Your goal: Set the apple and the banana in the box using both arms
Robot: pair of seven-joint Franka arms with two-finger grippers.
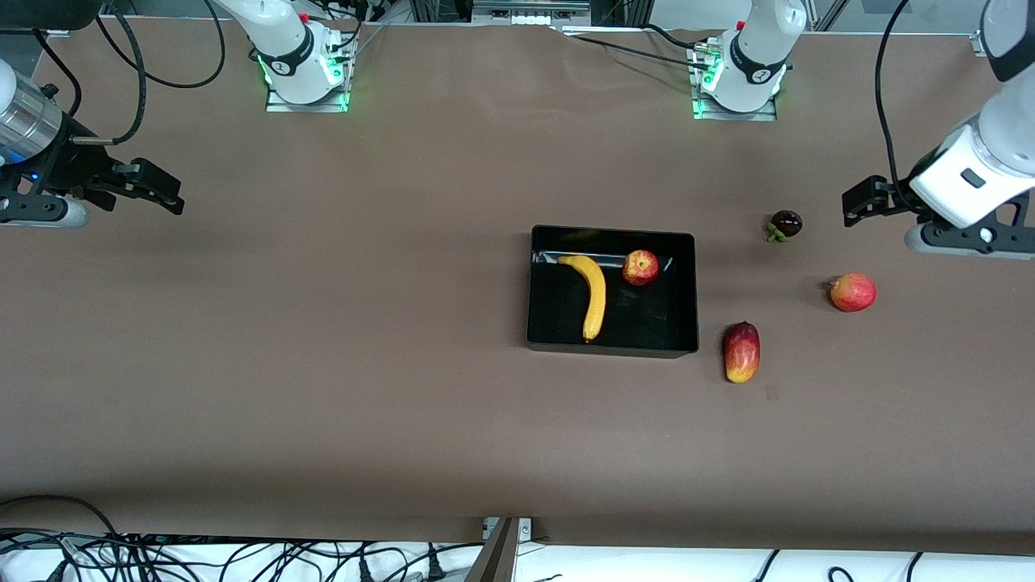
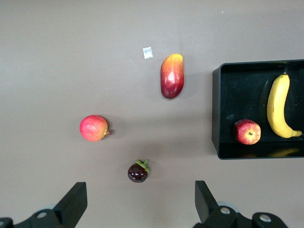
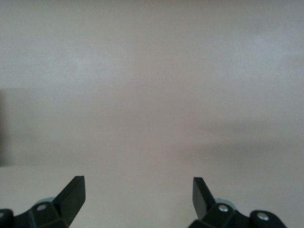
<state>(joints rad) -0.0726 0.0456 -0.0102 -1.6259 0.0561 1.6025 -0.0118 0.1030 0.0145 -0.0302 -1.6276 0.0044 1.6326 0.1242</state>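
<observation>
basically done: banana (image 1: 594, 297) and apple (image 1: 640, 267) both lay in the box (image 1: 687, 339), apple beside the banana's upper end. left gripper (image 2: 137, 202) and right gripper (image 3: 137, 194) hung spread and empty at their own ends, the left by loose fruit still on the table, the right over bare table.

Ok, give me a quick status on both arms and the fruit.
Left gripper open, empty, over the table's left-arm end. Right gripper open, empty, over its own end. Apple and banana in the box. Nothing in the way.
</observation>
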